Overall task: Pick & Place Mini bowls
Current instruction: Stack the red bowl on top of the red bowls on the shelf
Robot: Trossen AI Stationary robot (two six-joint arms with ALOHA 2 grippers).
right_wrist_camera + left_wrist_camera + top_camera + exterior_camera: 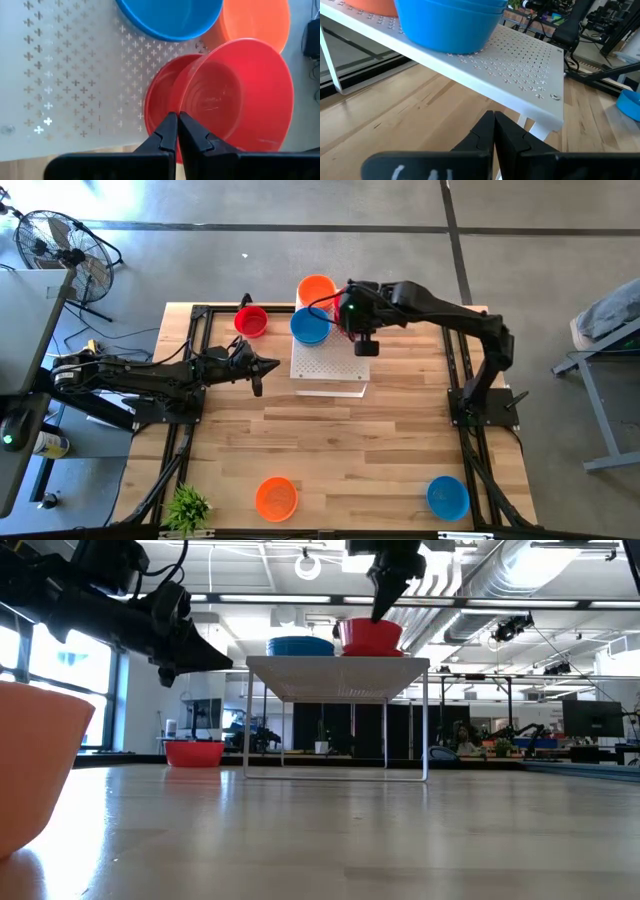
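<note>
The left gripper (262, 365) is hovering over the wooden surface (330, 450) with its fingers pressed together and nothing between them. It is pointing toward the white perforated board (330, 368), which is standing just ahead of it on thin legs. A lone red bowl (251, 321) is sitting on the surface off to one side of that gripper, nearer to it than to the other arm. The left arm is lying low and nearly level, stretched in from its base.

On the board, a blue bowl (310, 326) is resting at the left edge, with an orange bowl (317, 287) just behind it.

The right gripper (178, 125) is hanging directly above the board's rear corner, pointing down at a slant. Its fingers are closed. Right below them is a red bowl on the board (235, 95), apparently nested in a second red one. The fingertips are meeting over its near rim, though the wrist view is not showing clearly whether they are pinching that rim or only touching it. The right arm is reaching in long from its base, bent down at the wrist.

Two more bowls, an orange one (276, 497) and a blue one (447, 496), are lying well away from both grippers at the near edge of the surface.
</note>
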